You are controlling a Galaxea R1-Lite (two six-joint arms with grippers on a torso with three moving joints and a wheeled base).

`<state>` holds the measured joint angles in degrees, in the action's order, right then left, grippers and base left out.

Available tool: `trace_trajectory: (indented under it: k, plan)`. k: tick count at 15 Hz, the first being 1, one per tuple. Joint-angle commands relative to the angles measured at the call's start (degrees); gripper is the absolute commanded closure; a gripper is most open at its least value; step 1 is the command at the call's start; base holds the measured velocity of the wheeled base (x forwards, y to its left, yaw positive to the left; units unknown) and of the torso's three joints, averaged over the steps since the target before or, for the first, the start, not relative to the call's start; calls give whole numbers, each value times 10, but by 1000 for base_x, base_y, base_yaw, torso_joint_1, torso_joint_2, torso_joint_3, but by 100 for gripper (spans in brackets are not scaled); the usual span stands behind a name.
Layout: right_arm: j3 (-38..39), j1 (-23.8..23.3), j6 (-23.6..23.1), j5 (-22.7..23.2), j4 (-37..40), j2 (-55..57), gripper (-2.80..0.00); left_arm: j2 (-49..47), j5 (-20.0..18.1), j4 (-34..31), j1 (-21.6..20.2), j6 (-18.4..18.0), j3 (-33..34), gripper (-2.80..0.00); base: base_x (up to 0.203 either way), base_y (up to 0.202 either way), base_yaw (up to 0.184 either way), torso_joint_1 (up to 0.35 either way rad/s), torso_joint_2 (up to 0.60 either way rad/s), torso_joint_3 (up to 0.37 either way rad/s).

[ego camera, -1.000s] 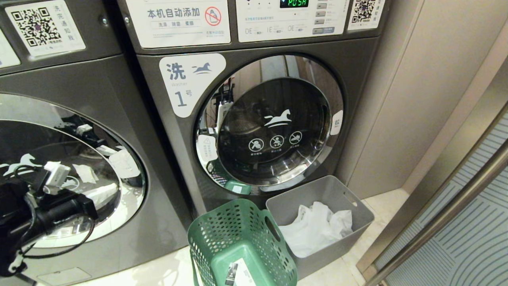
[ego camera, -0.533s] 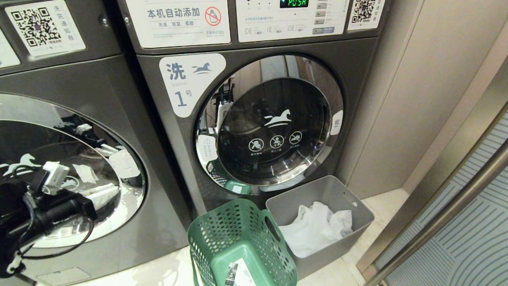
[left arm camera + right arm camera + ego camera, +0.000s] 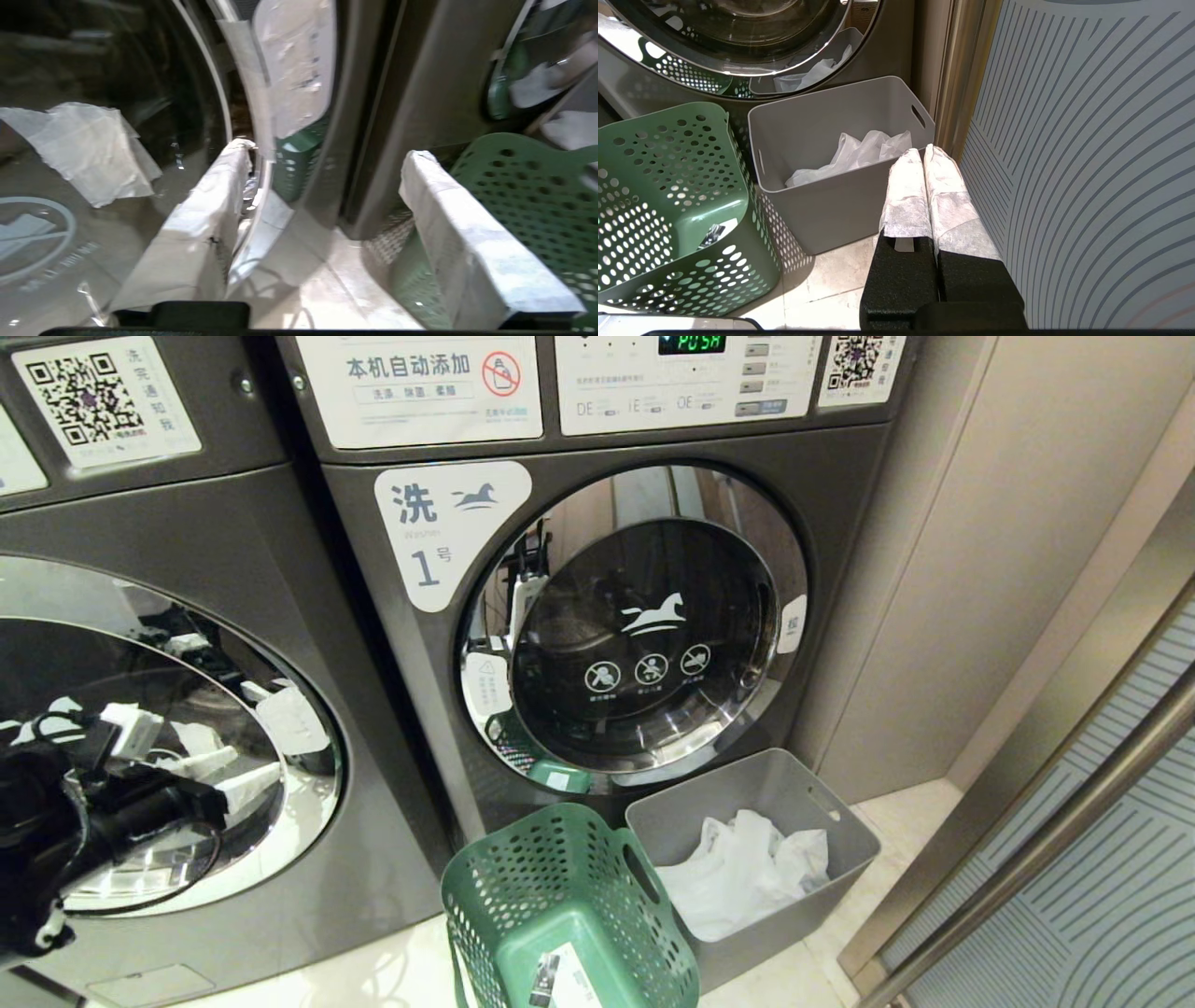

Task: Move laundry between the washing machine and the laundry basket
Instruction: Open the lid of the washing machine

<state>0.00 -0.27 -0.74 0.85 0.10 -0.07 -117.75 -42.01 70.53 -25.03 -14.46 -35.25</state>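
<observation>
Gaping left claw (image 3: 327, 154) fronts washing machine (image 3: 117, 140) door.

Two washers: one at left (image 3: 187, 644), one marked 1 (image 3: 597, 616). One green basket (image 3: 560, 905), one grey bin (image 3: 775, 803) with one white plastic bag. Two QR stickers (image 3: 93, 397), two grippers: left (image 3: 327, 158), right (image 3: 923, 154).

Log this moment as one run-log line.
left gripper: open, empty, at washing machine door edge | right gripper: shut, parked beside grey bin | laundry basket: empty | laundry: unseen
</observation>
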Motion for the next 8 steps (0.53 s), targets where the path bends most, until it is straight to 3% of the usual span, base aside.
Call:
trace_trajectory:
  k: [1, 6, 8]
  plan:
    - [0, 0, 0, 0, 0, 1, 0, -33, 5, 6, 1, -8, -20, -280, 0, 0, 0, 0, 0, 0]
    - [0, 0, 0, 0, 0, 1, 0, -76, 24, 4, 17, -2, -87, -280, 0, 0, 0, 0, 0, 0]
    - [0, 0, 0, 0, 0, 1, 0, -85, 23, 3, 26, 27, -103, -280, 0, 0, 0, 0, 0, 0]
